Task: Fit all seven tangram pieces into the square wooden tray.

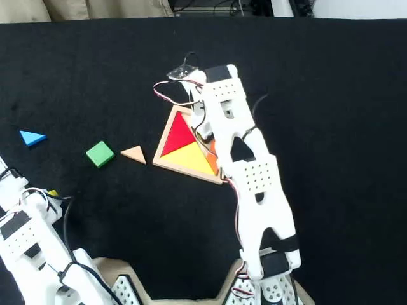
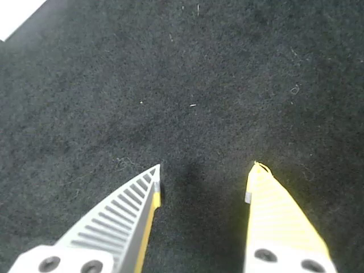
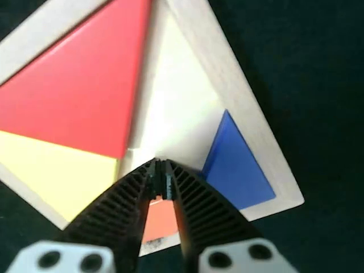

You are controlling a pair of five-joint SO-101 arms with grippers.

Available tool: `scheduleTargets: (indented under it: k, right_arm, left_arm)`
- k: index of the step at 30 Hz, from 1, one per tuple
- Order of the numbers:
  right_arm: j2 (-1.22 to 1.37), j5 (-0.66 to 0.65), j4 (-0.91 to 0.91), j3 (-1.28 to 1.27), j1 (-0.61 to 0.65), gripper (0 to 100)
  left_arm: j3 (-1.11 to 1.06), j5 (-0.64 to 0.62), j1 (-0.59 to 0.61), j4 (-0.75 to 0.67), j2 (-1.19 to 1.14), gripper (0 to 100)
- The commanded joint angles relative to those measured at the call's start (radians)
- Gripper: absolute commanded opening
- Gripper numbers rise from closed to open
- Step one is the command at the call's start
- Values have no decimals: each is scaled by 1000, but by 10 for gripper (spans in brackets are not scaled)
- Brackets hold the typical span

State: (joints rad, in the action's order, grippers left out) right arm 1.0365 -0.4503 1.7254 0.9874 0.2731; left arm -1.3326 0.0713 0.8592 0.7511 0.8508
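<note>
Red triangle [image 1: 179,135], yellow triangle [image 1: 191,159], pale wooden tray [image 3: 236,79] — green square [image 1: 100,154], light-blue triangle [image 1: 31,137], tan triangle [image 1: 134,154], black cloth [image 1: 331,95].

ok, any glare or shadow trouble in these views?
High view: even light, right arm bright against the black cloth, no cast shadows. Right wrist view: bare floor of the tray glares near white between red triangle and blue piece. Left wrist view: soft shadow on the cloth between the tips of the open left pincer, bright patch at the frame edge.
</note>
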Motion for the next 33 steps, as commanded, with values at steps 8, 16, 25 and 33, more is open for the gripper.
scheduleTargets:
  k: [8,16,25,33]
  right_arm:
    - [-68,3,-227,130,-15,11]
    - [96,-2,-374,242,-32,11]
    - [229,-38,-278,386,-38,11]
    - [239,-212,-72,493,103,11]
  left_arm:
    - [4,-8,-12,-17,20,242]
    - [4,-8,-12,-17,20,242]
    - [4,-8,-13,-17,20,242]
    - [-5,-8,-36,-28,21,242]
